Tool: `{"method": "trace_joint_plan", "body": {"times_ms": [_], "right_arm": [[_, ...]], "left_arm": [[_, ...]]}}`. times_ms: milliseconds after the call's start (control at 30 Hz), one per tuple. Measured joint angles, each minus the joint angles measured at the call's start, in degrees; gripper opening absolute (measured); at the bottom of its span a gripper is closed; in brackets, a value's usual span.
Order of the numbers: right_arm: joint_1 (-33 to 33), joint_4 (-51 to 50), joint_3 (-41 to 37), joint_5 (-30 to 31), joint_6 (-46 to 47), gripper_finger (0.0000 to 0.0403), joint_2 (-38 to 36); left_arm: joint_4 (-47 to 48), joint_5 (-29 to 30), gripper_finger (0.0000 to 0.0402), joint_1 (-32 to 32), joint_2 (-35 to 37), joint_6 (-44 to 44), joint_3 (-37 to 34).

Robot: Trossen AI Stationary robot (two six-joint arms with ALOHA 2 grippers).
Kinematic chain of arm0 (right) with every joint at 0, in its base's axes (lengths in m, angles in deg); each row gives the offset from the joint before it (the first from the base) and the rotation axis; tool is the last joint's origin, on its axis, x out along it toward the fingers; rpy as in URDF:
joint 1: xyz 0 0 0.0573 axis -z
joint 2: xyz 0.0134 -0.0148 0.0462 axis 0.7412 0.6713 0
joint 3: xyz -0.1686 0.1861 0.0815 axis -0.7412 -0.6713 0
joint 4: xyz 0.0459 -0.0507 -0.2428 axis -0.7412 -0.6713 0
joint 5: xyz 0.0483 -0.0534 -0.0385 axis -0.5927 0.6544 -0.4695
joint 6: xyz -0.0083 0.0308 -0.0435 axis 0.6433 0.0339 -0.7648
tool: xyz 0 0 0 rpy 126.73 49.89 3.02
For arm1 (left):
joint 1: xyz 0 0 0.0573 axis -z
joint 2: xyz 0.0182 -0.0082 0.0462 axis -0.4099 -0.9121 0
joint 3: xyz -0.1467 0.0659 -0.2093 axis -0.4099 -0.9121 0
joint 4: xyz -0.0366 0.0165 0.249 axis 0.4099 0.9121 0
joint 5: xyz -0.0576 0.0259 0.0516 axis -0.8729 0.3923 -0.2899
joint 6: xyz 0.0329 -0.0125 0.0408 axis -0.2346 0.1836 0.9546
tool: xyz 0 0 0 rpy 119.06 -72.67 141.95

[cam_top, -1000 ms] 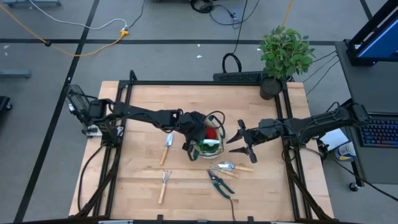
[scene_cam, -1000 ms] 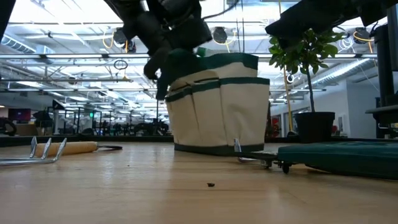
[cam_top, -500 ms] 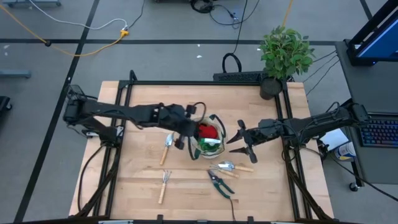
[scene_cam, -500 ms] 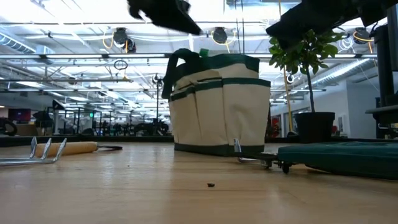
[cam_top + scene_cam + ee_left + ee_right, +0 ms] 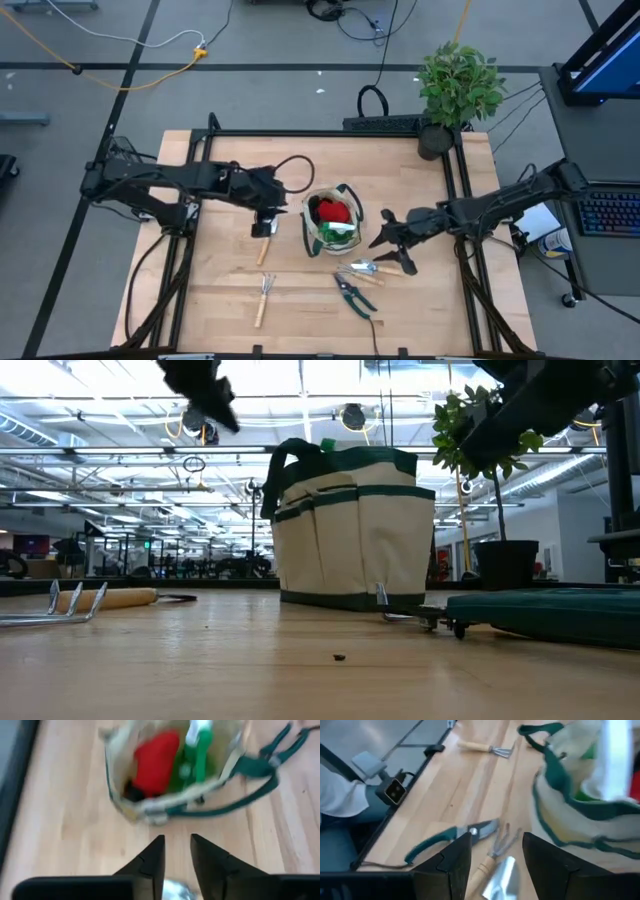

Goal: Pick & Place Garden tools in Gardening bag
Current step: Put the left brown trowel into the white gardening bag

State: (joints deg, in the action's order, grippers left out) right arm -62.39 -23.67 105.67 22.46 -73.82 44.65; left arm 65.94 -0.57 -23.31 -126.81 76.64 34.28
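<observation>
Both grippers hover spread: left gripper (image 5: 262,222) above a trowel (image 5: 267,240), right gripper (image 5: 392,243) beside the bag (image 5: 333,222). Something red (image 5: 155,756), perhaps a glove, lies inside.

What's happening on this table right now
Two robot arms are packing garden tools into a gardening bag. A red item and a green item are already inside. The left claw hovers open over a trowel left of the bag. The right claw, open, is above the tools near the pruning shears. A hand fork lies farther left.
</observation>
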Motion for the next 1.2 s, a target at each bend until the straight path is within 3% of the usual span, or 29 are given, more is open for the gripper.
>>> {"method": "trace_joint_plan", "body": {"times_ms": [133, 333, 667, 767, 933, 1200], "right_arm": [[-1.10, 0.07, 0.00, 0.36, 0.37, 0.0171, 2.21], [-1.70, 0.67, 0.00, 3.06, 0.37, 0.0171, 3.89], [-1.70, 1.15, 0.00, 3.04, 0.15, 0.0171, 3.85], [-1.70, 1.61, 0.00, 3.03, 0.15, 0.0171, 3.85], [-1.67, 3.39, 0.00, 3.02, -0.36, 0.0171, 3.84], [-1.67, 3.49, 0.00, 3.02, -1.16, 0.0171, 3.83]], "left_arm": [[2.68, 0.04, 0.0132, 0.36, -1.61, -8.69, -2.22], [1.80, 2.81, 0.0162, 2.89, -2.47, -32.93, -9.91], [-16.03, 5.77, 0.0163, 10.11, -2.45, -61.86, -28.76], [-20.80, 6.49, 0.0163, 11.72, -2.44, -64.78, -31.05], [-21.17, 10.44, 0.0163, 13.66, -3.04, -66.55, -32.04], [-22.80, 10.83, 0.0163, 15.84, -9.62, -67.43, -32.04]]}}
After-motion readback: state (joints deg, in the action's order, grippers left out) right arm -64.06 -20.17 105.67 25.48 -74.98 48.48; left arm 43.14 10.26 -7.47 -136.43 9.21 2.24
